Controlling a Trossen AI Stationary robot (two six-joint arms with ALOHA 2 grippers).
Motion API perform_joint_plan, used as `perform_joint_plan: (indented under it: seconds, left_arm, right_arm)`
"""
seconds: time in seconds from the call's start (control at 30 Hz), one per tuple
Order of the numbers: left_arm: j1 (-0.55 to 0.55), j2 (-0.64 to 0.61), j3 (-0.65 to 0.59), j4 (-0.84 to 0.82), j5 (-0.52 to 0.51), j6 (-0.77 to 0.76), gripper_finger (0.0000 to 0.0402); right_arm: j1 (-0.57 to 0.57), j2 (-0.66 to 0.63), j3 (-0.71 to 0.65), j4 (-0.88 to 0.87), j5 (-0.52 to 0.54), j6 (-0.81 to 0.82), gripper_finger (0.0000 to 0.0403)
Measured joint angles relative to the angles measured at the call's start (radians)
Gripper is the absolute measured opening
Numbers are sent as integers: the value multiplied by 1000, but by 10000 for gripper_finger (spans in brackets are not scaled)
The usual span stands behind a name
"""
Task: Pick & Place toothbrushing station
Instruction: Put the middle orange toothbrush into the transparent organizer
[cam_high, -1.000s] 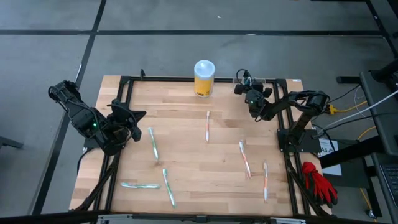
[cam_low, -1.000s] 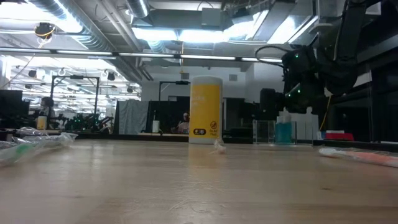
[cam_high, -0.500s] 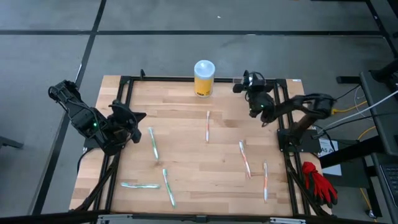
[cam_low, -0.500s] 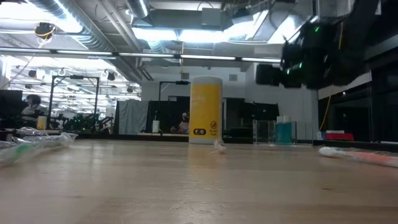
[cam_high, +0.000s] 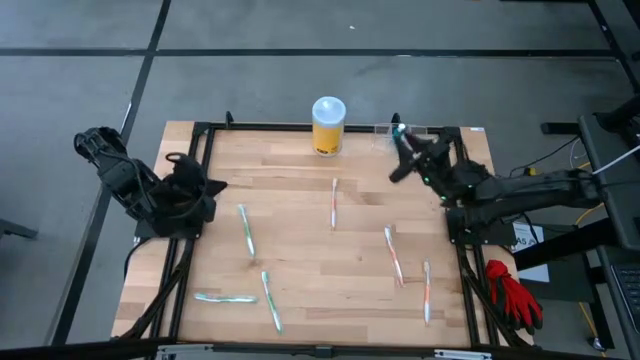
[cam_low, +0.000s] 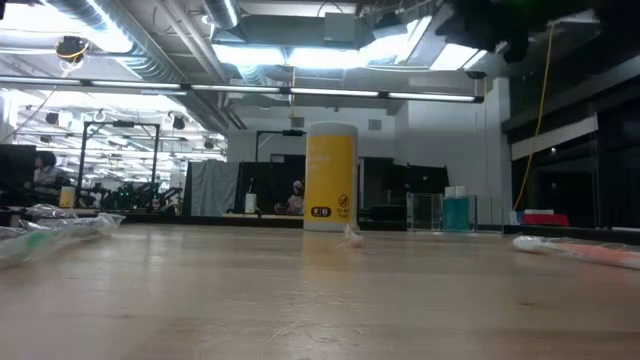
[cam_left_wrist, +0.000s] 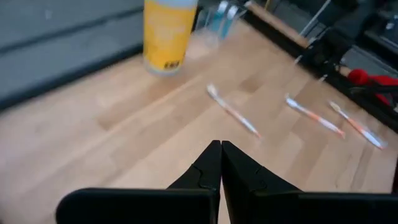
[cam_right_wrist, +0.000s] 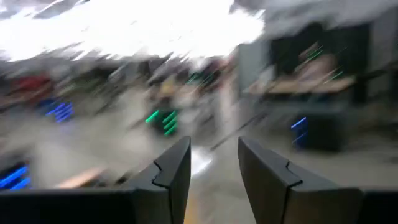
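Clear plastic toothbrushing station sits at the far edge of the wooden table in the high view, just right of the yellow canister, apart from it. Right gripper is raised near the station, on the table side of it, not touching. Left gripper parked at the left table edge. Toothbrushes scattered across the table, none near the station.

Low view: station stands upright on the far side, something blue-green inside or behind it, can't tell which. Canister to its left. Only a dark bit of an arm at the top of the picture, no gripper at table height.

Left wrist view: left gripper clenched, fingertips pressed together, nothing between them. Canister and station far off across the table.

Right wrist view: right gripper released, fingers apart with an empty gap, camera aimed out at the room, station not in it.

Step, as I judge it: approach phase, the pick not yet made. Next move calls for tipping the right wrist down toward the table, lining the spread fingers over a toothbrush near its middle, descending and closing. Canister is close, keep clear of it.
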Motion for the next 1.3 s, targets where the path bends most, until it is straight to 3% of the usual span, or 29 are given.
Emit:
perform_joint_plan:
  seconds: [0.17, 0.33, 0.43, 0.53, 0.6, 0.67, 0.8, 0.93, 1.3]
  left_arm:
    - [53, -31, -104, 17, 188, -185, 3]
    - [100, -25, -222, 158, 318, -261, 7]
    - [121, -19, -288, 313, 289, -264, 6]
    - [125, -31, -328, 522, 125, -193, 3]
    - [125, -44, -336, 631, 26, -111, 2]
    - [125, -62, -337, 692, -47, -43, 3]
    - [138, -115, -337, 735, -108, 45, 7]
    - [148, -160, -337, 749, -106, 103, 6]
    - [147, -235, -337, 975, -17, 451, 6]
  right_arm:
    - [49, -46, 284, -834, -255, 438, 134]
    - [57, 14, 519, -1299, -401, 752, 134]
    - [57, 57, 571, -1517, -518, 970, 134]
    - [77, 107, 553, -1656, -736, 1139, 134]
    - [111, 149, 518, -1710, -837, 1227, 134]
    - [155, 181, 487, -1690, -858, 1299, 134]
    - [240, 235, 429, -1612, -725, 1465, 134]
    - [266, 295, 369, -1497, -687, 1599, 134]
    - [180, 539, 291, -1447, -741, 1672, 134]
